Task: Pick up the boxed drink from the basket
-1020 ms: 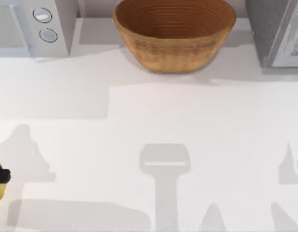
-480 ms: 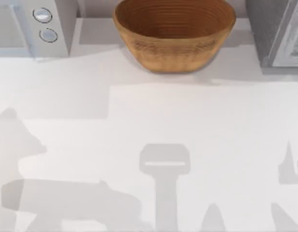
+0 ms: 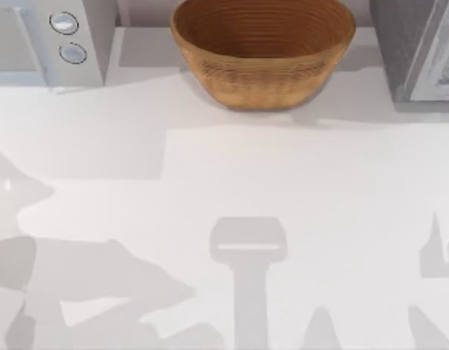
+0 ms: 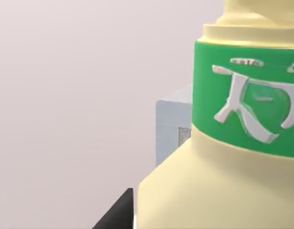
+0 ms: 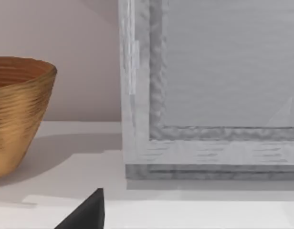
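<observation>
Right up against the left wrist camera sits the drink (image 4: 223, 157), pale yellow with a green band, and not in the basket (image 3: 262, 69), whose ribbed inside lies bare at the table's (image 3: 297, 182) far edge. The left gripper (image 4: 117, 215) shows as a dark tip touching the drink's lower body, and with the drink hanging clear of the table I judge it clamped on the drink. The band runs level, so the long axis reads as upright and crosswise to the grip. Arm shadows (image 3: 86, 284) on the near left suggest this arm is well apart from the basket, off the left side. The right gripper (image 5: 85, 214) is parked low by the right-hand grey appliance (image 5: 209, 95), basket nearby; its state I cannot tell. The coming move turns on the left arm alone: keeping the drink upright and steady.
</observation>
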